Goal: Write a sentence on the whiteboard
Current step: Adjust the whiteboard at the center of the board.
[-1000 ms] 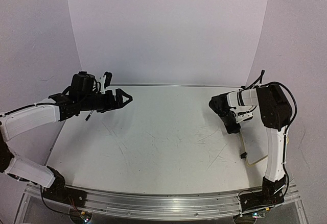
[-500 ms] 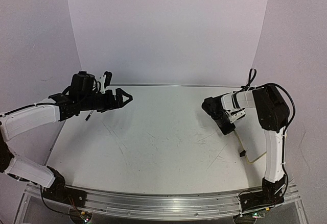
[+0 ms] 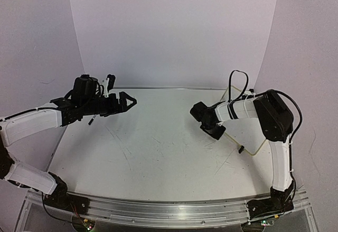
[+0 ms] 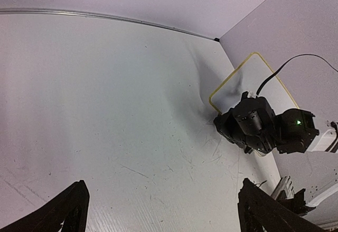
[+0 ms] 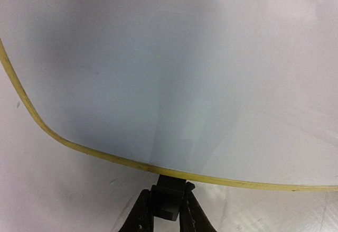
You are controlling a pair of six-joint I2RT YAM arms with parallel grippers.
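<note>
The whiteboard (image 3: pixel 251 134), white with a thin yellow rim, lies flat at the table's right side. It also shows in the left wrist view (image 4: pixel 253 76) and fills the right wrist view (image 5: pixel 185 73). My right gripper (image 3: pixel 214 131) (image 5: pixel 169 206) is shut on a black clip foot (image 5: pixel 170 192) on the board's long left edge, low over the table. A second clip foot (image 3: pixel 241 149) sits nearer on the same edge. My left gripper (image 3: pixel 129 102) (image 4: pixel 163 211) is open and empty, held above the table's back left, pointing right.
The scratched white tabletop (image 3: pixel 158 147) spreads between the arms. Pale walls close the back and both sides. A black cable (image 3: pixel 237 81) loops up from the right wrist. The right arm (image 4: pixel 259 126) shows in the left wrist view.
My right gripper has moved left towards the table's middle, dragging the whiteboard with it by the clip foot. The left arm has not moved.
</note>
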